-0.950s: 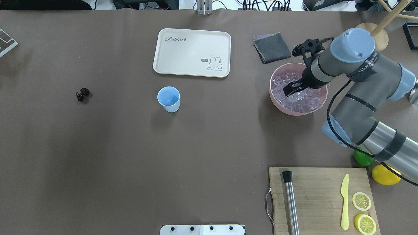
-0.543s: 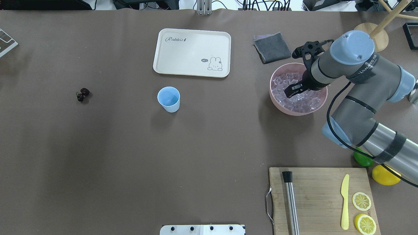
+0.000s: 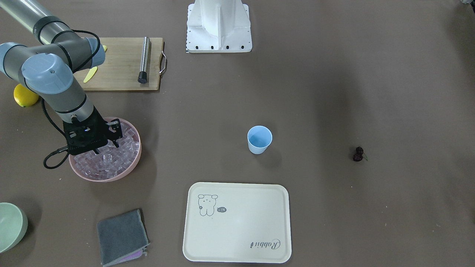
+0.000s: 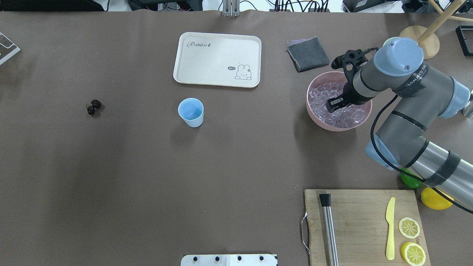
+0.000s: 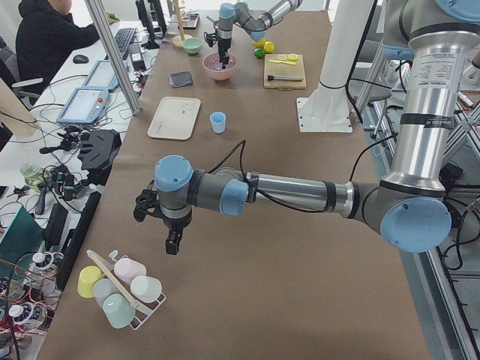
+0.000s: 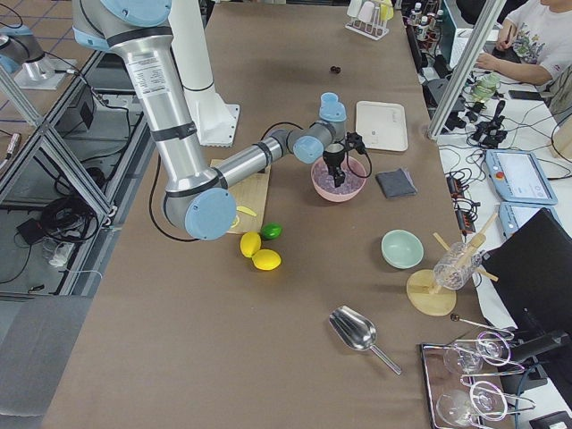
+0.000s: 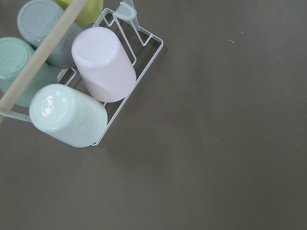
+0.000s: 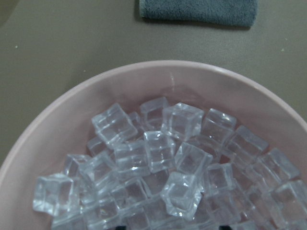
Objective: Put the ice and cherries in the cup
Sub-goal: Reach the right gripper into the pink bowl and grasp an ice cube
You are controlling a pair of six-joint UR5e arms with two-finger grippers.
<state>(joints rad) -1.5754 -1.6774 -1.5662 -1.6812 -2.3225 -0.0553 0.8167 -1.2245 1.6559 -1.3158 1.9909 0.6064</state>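
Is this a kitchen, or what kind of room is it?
Probably a robot lab, not a kitchen: robot arms stand at a long table, desks with screens and cables stand beside it, and the bowl of ice, cup and cutting board look like practice props.

The right arm [image 4: 401, 125] reaches forward, wrist bent steeply down, and the right tool [image 3: 107, 146] points down with jaws spread apart, while the left arm [image 5: 300, 191] stretches out low and level, the left tool [image 5: 172, 244] hanging downward, its jaws unreadable.

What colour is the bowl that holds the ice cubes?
Pale pink. The bowl shows best in the right wrist view.
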